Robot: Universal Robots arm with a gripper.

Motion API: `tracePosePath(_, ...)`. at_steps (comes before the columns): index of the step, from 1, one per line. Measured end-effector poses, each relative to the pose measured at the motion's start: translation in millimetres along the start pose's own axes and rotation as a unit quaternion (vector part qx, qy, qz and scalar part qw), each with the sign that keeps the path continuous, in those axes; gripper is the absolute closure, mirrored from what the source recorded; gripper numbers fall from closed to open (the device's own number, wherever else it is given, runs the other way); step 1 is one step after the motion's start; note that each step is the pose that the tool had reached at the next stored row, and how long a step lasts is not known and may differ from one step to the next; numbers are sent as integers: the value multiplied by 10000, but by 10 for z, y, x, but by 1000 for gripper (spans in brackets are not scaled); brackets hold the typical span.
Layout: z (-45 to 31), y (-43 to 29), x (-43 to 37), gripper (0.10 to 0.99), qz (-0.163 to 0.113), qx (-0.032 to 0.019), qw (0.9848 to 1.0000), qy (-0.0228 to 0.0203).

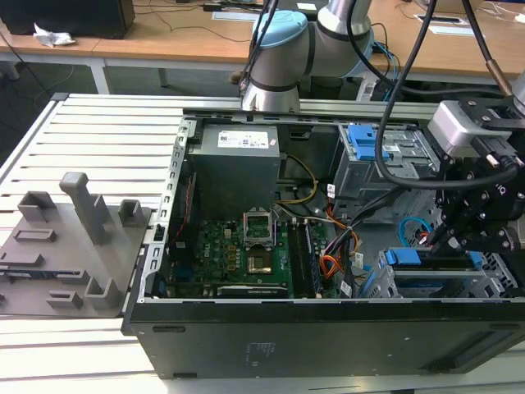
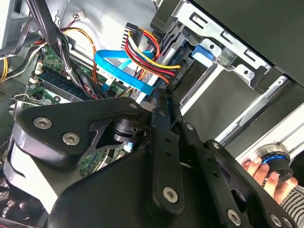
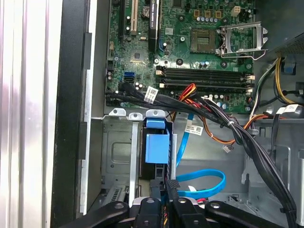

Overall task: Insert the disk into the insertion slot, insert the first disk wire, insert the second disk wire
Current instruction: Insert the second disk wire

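Open PC case (image 1: 246,336) sits on the slatted metal table (image 1: 98,139), filling the middle and the exterior view's right. Motherboard (image 1: 238,250) lies on the case floor left of centre, with the grey power supply box (image 1: 234,164) at its 12 o'clock. A grey fixture plate (image 1: 61,254) with upright blocks sits at 9 o'clock from the case, just beside its wall. The insertion slot (image 1: 492,279) — perforated silver cage — is at the case's 4 o'clock corner; the disk (image 1: 431,261) stands in it already, its blue carrier edge showing along the cage top, also seen as a blue block (image 3: 156,147) in the first wrist view. The gripper (image 1: 439,238) hangs right over the disk's end, at the disk's 12 o'clock; in both wrist views the fingers (image 3: 172,190) are drawn together, clamped on a dark wire connector (image 2: 172,81) at the disk's end. A flat blue data cable (image 3: 204,183) loops just beside the tips; the red-yellow power wire bundle (image 2: 152,50) runs into the connector. A person's hand (image 2: 266,173) holds a round knob — at 4 o'clock in the second wrist view.
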State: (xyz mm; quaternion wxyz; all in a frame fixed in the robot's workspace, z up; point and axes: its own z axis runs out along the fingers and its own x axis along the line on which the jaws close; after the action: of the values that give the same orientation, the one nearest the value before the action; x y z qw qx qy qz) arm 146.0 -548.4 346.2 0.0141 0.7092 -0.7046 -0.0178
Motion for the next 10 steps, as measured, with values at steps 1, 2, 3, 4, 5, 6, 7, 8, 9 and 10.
tracePosePath(1, 2, 0, 0, 925, -1, 0, 10000, -3)
tracePosePath(2, 6, 2, 0, 925, -1, 1, 10000, -10)
tracePosePath(3, 8, 4, -1, 925, -1, 1, 10000, -18)
tracePosePath(4, 11, 5, -1, 925, -1, 0, 10000, -25)
tracePosePath(5, 15, 5, -1, 925, -2, 0, 10000, -38)
tracePosePath(6, 18, 5, 0, 925, -2, 0, 10000, -42)
tracePosePath(7, 20, 5, 0, 925, -2, 0, 10000, -43)
tracePosePath(8, 24, 5, 0, 925, -2, 0, 10000, -43)
tracePosePath(9, 27, 5, 0, 925, -2, 0, 10000, -44)
tracePosePath(10, 31, 5, 0, 925, -2, 0, 10000, -46)
